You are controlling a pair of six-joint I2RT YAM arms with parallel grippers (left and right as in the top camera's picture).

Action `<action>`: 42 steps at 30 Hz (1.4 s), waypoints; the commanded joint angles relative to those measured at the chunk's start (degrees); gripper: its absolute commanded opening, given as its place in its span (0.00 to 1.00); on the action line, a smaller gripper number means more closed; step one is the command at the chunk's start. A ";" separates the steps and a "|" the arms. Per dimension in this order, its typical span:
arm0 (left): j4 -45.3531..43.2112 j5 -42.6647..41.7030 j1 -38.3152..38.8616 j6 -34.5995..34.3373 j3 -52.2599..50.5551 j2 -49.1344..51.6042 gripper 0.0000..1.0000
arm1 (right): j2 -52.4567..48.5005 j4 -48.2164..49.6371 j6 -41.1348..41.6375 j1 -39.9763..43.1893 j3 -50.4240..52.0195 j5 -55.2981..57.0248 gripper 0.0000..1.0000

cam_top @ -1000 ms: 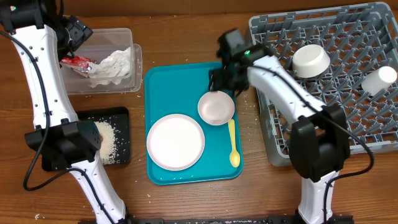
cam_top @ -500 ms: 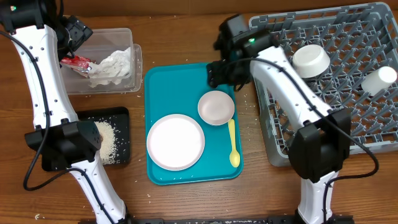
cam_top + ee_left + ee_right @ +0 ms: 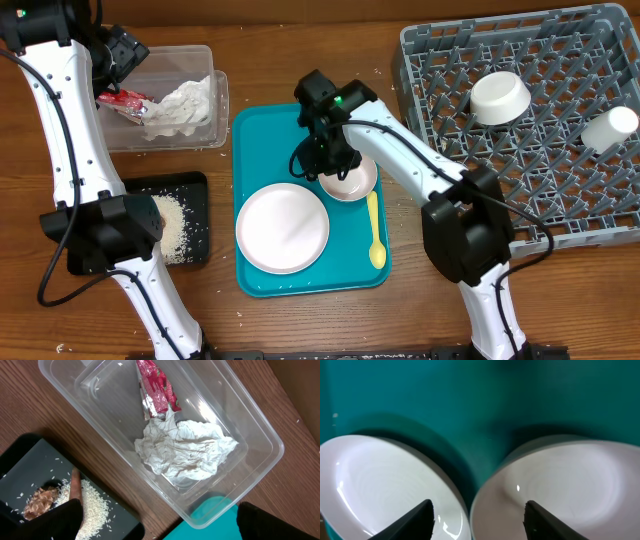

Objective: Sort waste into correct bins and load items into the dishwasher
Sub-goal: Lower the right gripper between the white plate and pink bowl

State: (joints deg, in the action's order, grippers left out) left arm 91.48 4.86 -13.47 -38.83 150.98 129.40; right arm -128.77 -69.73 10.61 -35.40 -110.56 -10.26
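Observation:
My right gripper (image 3: 322,163) hangs low over the teal tray, open. Its jaws straddle the left rim of the small pink dish (image 3: 560,485): one finger is over the round plate (image 3: 375,480), the other over the dish's hollow. The yellow spoon (image 3: 375,232) lies right of the plate (image 3: 283,228). A white bowl (image 3: 500,98) and a cup (image 3: 610,128) sit in the grey rack (image 3: 560,190). My left gripper (image 3: 160,530) is open and empty above the clear tub (image 3: 260,435), which holds the napkin (image 3: 182,450) and the red wrapper (image 3: 156,390). The black tray (image 3: 30,455) holds rice (image 3: 92,505), a brown lump (image 3: 40,502) and an orange stick (image 3: 75,485).
The teal tray (image 3: 260,140) lies between the two bins on the left and the rack on the right. The plate and dish nearly touch on it. Bare wooden table shows along the front edge.
My right gripper has swung left from the rack's side, across the tray, down to the dish's left rim, and its jaws have narrowed a little. The left arm has not moved.

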 commanded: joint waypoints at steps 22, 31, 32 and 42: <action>-0.04 -0.24 0.44 -0.13 -0.24 0.37 1.00 | -3.63 -10.51 2.86 0.09 -18.10 0.15 0.04; -0.04 -0.24 0.42 -0.13 -0.24 0.37 1.00 | -3.93 -15.65 1.03 2.58 -22.43 0.15 0.35; -0.04 -0.24 0.42 -0.15 -0.24 0.37 1.00 | -4.04 -15.39 1.22 2.58 -21.35 0.15 0.36; -0.04 -0.24 0.59 -0.15 -0.24 0.37 1.00 | -4.13 -5.88 2.95 1.27 -4.52 -1.49 0.41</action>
State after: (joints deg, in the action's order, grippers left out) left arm 91.50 4.86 -13.47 -38.83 150.98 129.40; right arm -132.88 -76.64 12.58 -33.67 -117.75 -10.33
